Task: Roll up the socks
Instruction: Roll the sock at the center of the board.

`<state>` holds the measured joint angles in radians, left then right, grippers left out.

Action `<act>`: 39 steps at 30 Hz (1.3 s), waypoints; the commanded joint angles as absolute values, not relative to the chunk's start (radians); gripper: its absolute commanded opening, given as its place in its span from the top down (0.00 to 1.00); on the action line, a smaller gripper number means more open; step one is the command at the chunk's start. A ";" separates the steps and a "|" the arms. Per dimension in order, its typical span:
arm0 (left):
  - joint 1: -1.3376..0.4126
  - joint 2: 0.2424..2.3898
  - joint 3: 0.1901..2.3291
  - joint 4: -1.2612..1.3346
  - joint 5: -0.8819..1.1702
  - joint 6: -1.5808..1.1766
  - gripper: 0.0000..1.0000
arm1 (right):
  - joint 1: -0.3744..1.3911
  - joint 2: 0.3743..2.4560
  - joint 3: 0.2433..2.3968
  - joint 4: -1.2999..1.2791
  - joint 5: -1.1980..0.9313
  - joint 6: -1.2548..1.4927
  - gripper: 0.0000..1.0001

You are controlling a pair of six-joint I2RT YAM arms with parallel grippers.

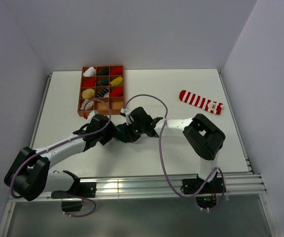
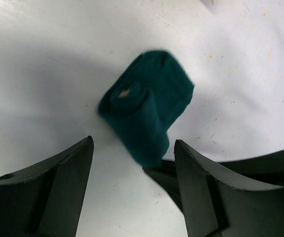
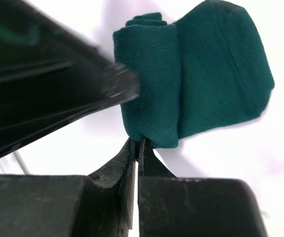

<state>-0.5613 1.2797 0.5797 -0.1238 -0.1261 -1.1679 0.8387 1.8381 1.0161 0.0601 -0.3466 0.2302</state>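
Top external view: dark green sock (image 1: 125, 134), partly rolled, lies on white table (image 1: 157, 84) between two grippers. Right gripper (image 3: 138, 148) pressed together, pinching roll's near edge. Left gripper (image 2: 132, 182) spread wide, sock just beyond fingertips; one finger appears against roll's side in right wrist view. Red-and-white striped sock (image 1: 201, 101) lies flat, well apart at far right. Brown compartment tray (image 1: 80, 91) at far left holds rolled bundles, one per cell: white, dark, red in back row; red, dark, yellow next; yellow, black-and-white striped, red third; white in near-left cell.
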 commanded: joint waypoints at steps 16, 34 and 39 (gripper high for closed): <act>-0.549 1.325 0.502 -0.109 -0.147 -1.244 0.35 | 0.790 1.999 1.181 -0.117 -0.658 0.316 1.00; -0.538 1.463 0.477 -0.135 -0.089 -1.157 1.00 | 0.788 1.789 1.048 0.066 -0.462 0.336 0.69; -0.537 1.506 0.509 -0.143 -0.058 -1.120 1.00 | 0.899 1.620 0.905 0.173 -0.120 0.220 0.55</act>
<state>-0.5373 1.4334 0.5449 0.0422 -0.0635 -1.2015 0.8242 1.7336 0.9550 0.0532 -0.3698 0.3134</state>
